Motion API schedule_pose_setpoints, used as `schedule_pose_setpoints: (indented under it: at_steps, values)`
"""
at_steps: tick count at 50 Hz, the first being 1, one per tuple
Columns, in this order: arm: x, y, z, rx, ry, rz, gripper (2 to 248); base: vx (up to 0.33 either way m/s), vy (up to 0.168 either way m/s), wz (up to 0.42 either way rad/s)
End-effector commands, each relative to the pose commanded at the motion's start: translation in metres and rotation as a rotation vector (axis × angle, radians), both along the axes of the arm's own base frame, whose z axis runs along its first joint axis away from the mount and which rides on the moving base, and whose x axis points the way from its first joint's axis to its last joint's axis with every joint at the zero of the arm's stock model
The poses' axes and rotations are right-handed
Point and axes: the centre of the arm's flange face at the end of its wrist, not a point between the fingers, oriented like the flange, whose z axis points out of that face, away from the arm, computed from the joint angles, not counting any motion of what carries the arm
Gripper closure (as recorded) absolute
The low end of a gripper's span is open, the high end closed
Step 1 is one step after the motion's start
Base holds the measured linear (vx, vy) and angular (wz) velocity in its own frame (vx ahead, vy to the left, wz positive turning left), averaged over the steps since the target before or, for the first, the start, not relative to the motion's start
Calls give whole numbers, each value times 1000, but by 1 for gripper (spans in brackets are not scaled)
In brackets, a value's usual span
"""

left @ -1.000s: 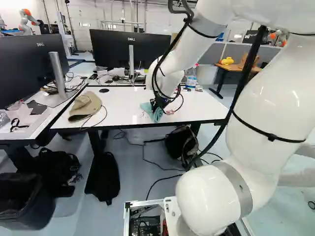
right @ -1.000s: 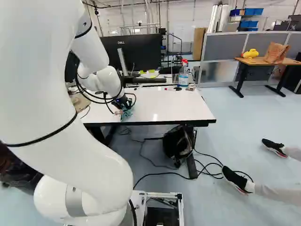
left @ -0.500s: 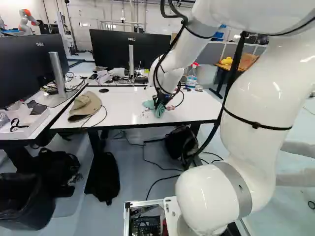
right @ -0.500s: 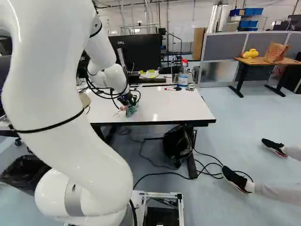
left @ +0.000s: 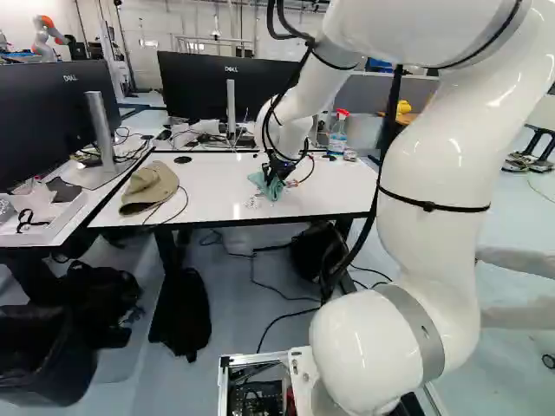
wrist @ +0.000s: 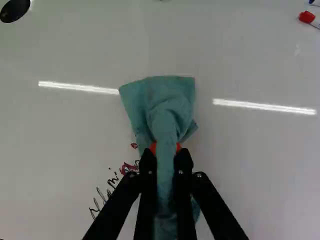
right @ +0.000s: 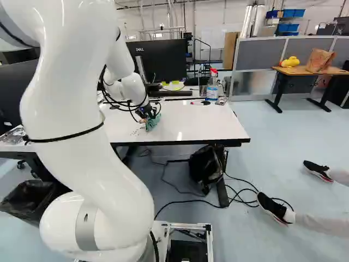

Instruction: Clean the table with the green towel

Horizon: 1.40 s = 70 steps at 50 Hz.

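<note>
Wrist view: end effector [left: 276, 174] pinching green towel [wrist: 167, 107] beside red-black scribbles [wrist: 129, 168].

White table [left: 217, 192], dark-edged. Tan cap [left: 151, 186] at left end, dark cord [left: 186, 201] beside it. Black disc [left: 183, 159] near far edge, toward far left corner. Green towel [wrist: 162, 102] bunched on top; black handwriting [wrist: 102, 192] and red marks [wrist: 129, 167] just beside, nearer front edge. Spray bottle [right: 212, 90], red-capped marker [right: 197, 103] near far right corner.
</note>
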Motion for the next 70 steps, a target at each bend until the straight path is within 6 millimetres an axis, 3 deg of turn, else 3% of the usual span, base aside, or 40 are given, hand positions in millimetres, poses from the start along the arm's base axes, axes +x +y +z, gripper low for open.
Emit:
schedule_pose_setpoints:
  at_steps: [14, 30, 54, 70]
  values:
    - [1, 25, 0, 1, -3, 45, 208, 0, 0, 0]
    - [-12, 51, 0, 0, 0, 100, 208, 0, 0, 0]
    - [-50, 76, 1, -3, 11, 170, 208, 0, 0, 0]
    - [-81, 74, 1, -5, 20, 188, 208, 0, 0, 0]
